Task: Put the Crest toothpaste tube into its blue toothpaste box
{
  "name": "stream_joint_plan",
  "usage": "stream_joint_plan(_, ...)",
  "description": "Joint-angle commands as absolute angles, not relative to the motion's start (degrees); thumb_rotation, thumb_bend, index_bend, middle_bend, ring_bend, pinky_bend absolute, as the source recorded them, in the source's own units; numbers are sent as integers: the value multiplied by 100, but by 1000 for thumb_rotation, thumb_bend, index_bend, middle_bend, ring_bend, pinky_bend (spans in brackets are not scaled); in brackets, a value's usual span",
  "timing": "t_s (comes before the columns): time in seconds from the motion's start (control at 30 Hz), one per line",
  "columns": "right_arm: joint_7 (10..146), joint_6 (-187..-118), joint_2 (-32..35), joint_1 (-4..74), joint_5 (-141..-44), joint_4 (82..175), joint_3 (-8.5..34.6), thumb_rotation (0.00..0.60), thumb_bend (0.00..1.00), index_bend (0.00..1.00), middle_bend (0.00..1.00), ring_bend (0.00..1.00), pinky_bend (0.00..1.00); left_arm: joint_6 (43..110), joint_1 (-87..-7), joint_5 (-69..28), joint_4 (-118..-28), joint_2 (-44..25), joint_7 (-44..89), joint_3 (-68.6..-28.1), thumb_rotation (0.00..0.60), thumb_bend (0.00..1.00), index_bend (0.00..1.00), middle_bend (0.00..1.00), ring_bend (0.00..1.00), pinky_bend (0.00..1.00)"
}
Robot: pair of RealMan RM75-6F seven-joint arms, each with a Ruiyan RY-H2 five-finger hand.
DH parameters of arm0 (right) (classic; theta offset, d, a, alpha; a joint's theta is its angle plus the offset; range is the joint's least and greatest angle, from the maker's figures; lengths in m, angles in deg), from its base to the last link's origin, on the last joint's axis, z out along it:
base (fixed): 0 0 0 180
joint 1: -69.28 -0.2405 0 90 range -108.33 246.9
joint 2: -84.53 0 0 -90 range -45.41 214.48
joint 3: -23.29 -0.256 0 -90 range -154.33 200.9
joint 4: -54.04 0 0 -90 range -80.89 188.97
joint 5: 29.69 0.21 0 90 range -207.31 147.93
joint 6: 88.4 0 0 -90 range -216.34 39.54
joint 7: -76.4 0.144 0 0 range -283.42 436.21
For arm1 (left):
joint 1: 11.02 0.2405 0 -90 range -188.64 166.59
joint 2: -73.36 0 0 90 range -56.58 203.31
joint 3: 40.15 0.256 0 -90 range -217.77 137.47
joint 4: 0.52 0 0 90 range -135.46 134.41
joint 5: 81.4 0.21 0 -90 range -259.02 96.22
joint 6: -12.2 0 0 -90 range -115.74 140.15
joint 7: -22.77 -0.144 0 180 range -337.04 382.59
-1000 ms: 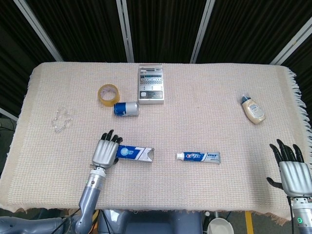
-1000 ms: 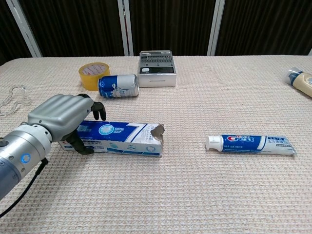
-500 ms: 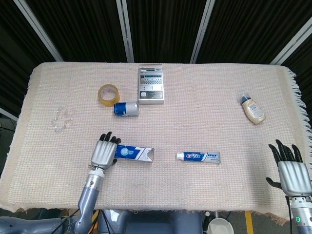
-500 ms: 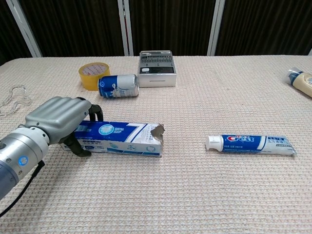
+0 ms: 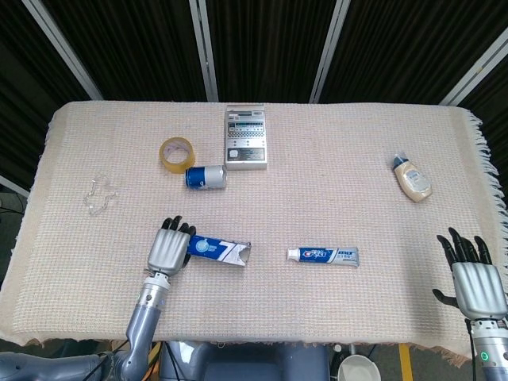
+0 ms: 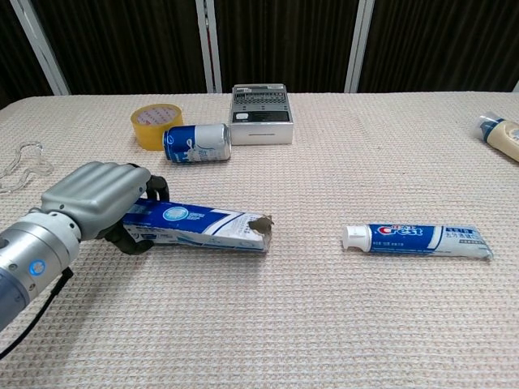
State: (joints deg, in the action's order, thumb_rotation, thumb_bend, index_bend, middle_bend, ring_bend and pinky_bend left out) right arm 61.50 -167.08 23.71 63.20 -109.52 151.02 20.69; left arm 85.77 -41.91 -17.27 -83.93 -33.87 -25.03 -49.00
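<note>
Nearest, the right hand [image 5: 477, 278] hovers at the bench [image 5: 317, 190] corner with fingers spread and holding nothing, while the left hand [image 6: 101, 198] grips the closed end of the blue toothpaste box [image 6: 203, 228], whose torn open end faces the Crest toothpaste tube [image 6: 418, 240] lying flat, well apart, cap toward the box. Farther back lie a blue can [image 6: 197, 143] on its side beside a tape roll [image 6: 150, 126], a grey device [image 6: 261, 103] and a small bottle [image 5: 413, 178].

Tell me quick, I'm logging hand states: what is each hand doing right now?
Left hand: closed on the blue toothpaste box, gripping its left end.
Right hand: open, fingers spread, holding nothing.
</note>
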Motion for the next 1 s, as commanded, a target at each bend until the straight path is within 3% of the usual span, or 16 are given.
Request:
stream_joint_plan(0.03,6139,-16712,2374,6320,-10952,15106,2069,600,46,117,37,130,0,8571,-4192,-1735,-8389,-3388,-2505,-4891,600,320,380,378,176,210)
stream_joint_plan(0.33,6126,-16713,2356,6321,-10951,15103,2076,600,47,117,37,130,0,8683,-4141,-1598,-8603,-3280,-1982,-5041,600,314,380,378,176,210)
stream_joint_plan(0.57,5991,-16673,2373,6232,-11020,15347,2044,600,46,117,41,130,0,8988,-4039,-1383,-9285,-2779,-1818,-5199,600,314,380,378,176,210)
stream_joint_plan(0.83,5139,-16110,2344,5812,-11149,16484,2104,600,47,139,67,130,0,9292,-3995,-1423,-10316,-1980,-2502,-5407,600,314,380,378,176,210)
stream_joint_plan(1.0,4248,-15638,1986,5358,-10951,17249,1979,600,46,185,146,136,0,9415,-3984,-1449,-10781,-1692,-2712,-5457,600,314,380,377,176,210)
